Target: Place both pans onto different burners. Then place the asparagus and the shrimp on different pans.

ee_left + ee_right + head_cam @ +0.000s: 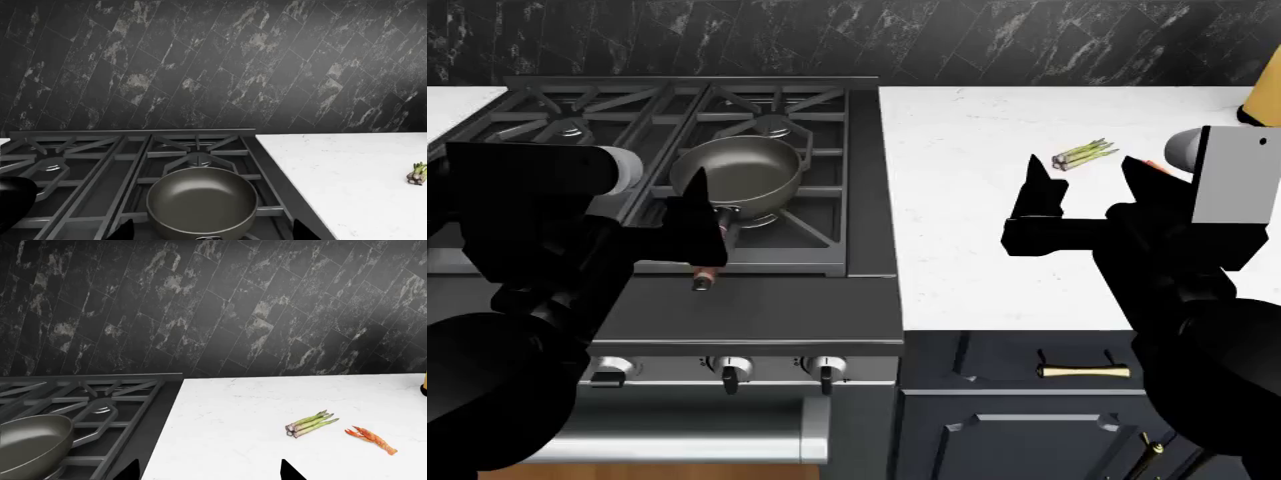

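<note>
Left hand open beside the deep grey pan.

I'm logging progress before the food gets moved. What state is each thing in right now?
Grey pan: upright, empty, sitting on a stove grate.
Black skillet: only its edge shows over the grates; contents cannot be told.
Asparagus: lying on the counter, not in a pan.
Shrimp: lying on the counter beside the asparagus, apart from it.
Left gripper: open, empty.
Right gripper: open, empty.
</note>
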Controlling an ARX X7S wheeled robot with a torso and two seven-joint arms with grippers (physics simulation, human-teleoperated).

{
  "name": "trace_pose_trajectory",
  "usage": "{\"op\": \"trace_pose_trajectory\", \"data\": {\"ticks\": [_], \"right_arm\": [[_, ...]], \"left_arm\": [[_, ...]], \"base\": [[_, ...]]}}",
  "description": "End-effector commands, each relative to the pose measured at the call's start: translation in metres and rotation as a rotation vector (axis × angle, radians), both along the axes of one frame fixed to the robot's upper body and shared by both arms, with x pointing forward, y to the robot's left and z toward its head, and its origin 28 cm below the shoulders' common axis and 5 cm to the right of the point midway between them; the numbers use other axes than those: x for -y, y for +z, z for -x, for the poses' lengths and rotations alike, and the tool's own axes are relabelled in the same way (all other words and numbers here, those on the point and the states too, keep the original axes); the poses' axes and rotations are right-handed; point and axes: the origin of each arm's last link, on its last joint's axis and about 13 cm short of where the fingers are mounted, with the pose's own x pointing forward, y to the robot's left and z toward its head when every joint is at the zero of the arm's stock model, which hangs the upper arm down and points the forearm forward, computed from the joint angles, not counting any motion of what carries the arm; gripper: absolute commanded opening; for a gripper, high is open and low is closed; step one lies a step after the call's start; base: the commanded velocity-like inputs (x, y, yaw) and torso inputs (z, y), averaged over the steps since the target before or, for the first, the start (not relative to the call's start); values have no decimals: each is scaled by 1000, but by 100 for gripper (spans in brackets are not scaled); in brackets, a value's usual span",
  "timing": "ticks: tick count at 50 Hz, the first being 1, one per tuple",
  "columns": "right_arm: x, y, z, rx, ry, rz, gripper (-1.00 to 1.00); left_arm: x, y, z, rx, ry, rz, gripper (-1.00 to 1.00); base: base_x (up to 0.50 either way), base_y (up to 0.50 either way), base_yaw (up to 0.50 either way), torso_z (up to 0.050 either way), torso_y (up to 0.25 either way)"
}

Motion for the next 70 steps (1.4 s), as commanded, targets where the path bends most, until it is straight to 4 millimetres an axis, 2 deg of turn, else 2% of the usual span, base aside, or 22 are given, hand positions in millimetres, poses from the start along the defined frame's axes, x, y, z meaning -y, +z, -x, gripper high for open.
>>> {"op": "trace_pose_trajectory", "data": {"ticks": [1,60,70], "right_arm": [[-1,1,1,1,4,-1,100],[-2,5,1,6,8,-9,100],[-4,8,2,35,27,10,100]], "left_arm": [[-1,1,1,3,3,-2,100],[-4,-1,1,1,17,19,100],[-6,-1,0,0,23,19,100]], "base": [[0,-500,0,0,0],[0,-500,0,0,0],[0,-11,0,0,0]]}}
